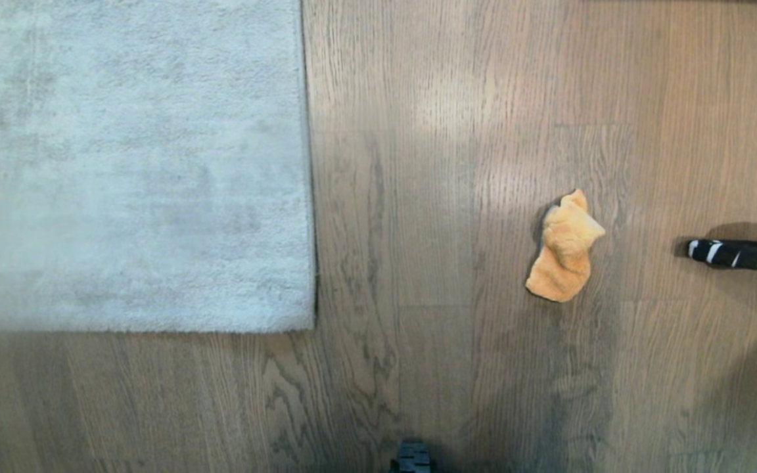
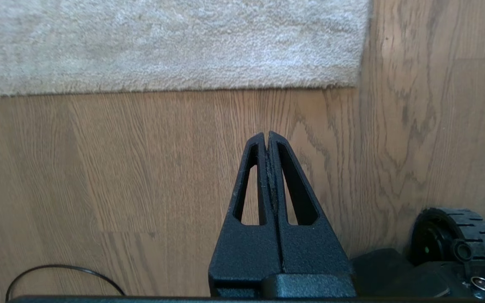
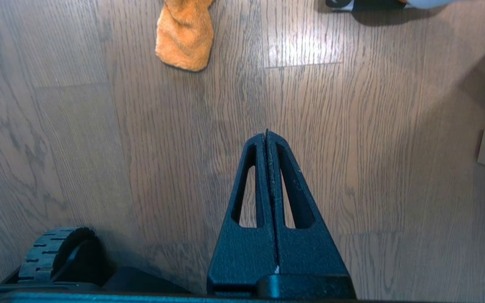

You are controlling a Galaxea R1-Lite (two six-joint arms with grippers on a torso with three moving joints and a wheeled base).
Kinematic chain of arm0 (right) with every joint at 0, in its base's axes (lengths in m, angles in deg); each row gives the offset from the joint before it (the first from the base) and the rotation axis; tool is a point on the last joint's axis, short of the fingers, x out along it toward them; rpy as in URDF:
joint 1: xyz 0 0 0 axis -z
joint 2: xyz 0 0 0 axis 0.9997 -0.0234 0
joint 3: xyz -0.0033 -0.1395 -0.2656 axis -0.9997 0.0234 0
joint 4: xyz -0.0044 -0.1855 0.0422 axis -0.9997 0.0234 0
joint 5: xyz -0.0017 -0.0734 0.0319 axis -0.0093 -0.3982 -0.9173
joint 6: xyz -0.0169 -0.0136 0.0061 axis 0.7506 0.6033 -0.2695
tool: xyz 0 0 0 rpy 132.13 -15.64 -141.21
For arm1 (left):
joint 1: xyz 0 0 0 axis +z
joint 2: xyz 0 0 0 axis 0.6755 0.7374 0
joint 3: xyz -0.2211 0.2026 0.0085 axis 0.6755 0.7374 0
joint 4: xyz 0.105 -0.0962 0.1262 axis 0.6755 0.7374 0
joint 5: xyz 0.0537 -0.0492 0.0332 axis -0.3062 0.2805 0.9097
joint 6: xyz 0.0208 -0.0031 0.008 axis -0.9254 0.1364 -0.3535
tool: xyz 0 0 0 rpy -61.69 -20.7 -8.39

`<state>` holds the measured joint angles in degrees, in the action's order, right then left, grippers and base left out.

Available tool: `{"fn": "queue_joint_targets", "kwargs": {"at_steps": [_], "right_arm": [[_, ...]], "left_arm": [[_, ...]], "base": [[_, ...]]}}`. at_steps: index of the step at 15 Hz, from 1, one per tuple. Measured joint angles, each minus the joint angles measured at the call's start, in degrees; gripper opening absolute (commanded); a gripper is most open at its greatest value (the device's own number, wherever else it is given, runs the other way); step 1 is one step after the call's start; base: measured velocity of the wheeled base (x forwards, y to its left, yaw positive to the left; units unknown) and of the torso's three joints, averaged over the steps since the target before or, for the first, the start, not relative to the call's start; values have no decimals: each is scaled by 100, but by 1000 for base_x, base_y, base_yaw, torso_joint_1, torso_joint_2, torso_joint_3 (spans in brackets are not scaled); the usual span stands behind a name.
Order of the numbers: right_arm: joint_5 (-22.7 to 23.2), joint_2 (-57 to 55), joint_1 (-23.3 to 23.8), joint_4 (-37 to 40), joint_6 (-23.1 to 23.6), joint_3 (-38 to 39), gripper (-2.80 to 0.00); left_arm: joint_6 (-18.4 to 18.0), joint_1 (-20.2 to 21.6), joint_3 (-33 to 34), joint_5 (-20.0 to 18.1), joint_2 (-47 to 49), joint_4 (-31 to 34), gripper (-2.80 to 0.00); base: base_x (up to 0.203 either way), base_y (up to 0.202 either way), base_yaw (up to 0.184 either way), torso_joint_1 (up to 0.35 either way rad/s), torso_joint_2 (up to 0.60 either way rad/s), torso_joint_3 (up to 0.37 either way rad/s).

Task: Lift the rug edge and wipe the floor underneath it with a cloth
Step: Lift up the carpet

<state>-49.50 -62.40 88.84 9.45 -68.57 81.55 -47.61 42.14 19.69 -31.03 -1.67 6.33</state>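
Both arms parked, left gripper (image 2: 267,135) and right gripper (image 3: 266,134) pinched closed and empty; cloth (image 1: 564,248) lies right of centre, so open wide, pinch its bunched middle, then lift the rug edge (image 1: 309,197) upper left.

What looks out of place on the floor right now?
The crumpled orange-tan fluffy cloth lies on the grey-brown wood floor, apart from the flat pale grey rug. A black-and-white striped object pokes in at the right edge.
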Motion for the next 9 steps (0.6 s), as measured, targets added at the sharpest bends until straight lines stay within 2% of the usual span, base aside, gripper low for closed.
{"fn": "queue_joint_targets", "kwargs": {"at_steps": [5, 9], "right_arm": [[0, 0, 0, 2, 2, 0, -280], [-2, 0, 0, 2, 2, 0, -280]], "left_arm": [[4, 0, 0, -1, 0, 5, -280], [6, 0, 0, -1, 0, 11, -280]], "base": [[0, 0, 0, 1, 2, -184], [0, 0, 0, 1, 1, -31]]}}
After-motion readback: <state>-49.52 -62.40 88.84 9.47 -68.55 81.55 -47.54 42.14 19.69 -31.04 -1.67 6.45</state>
